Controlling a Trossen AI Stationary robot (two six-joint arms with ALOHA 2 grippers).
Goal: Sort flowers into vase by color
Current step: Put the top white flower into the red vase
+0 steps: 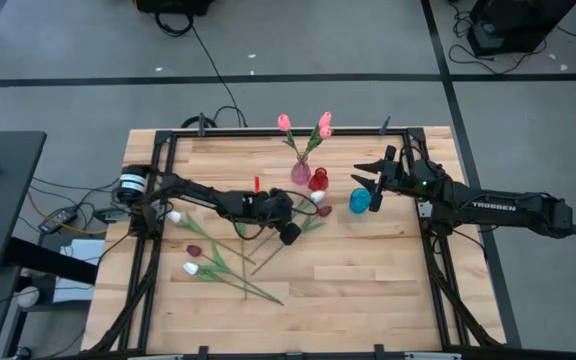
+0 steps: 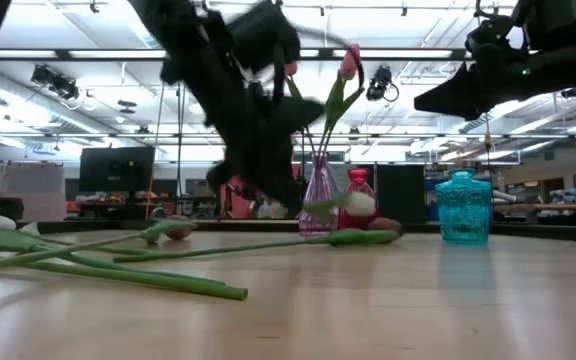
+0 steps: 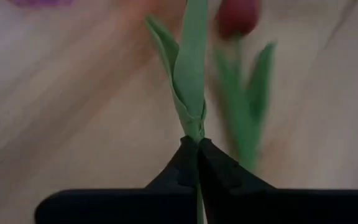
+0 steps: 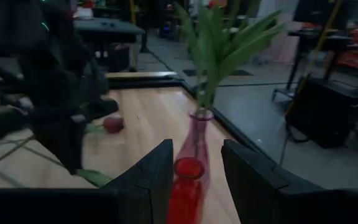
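My left gripper [image 3: 197, 146] is at the middle of the table [image 1: 368, 290], fingers pressed together on the green stem of a tulip [image 3: 188, 68]. My right gripper [image 1: 368, 180] hovers near the right edge above the teal vase [image 1: 359, 201], fingers spread and empty. Three pink tulips stand in the pink vase [image 1: 300, 172] at the far edge, beside the red vase [image 1: 318, 180]. The other tulips [image 1: 213, 262] lie from the middle toward the left edge.

Held flower [image 3: 190, 74] — head cut off; maroon tulip [image 3: 236, 15] blurred.
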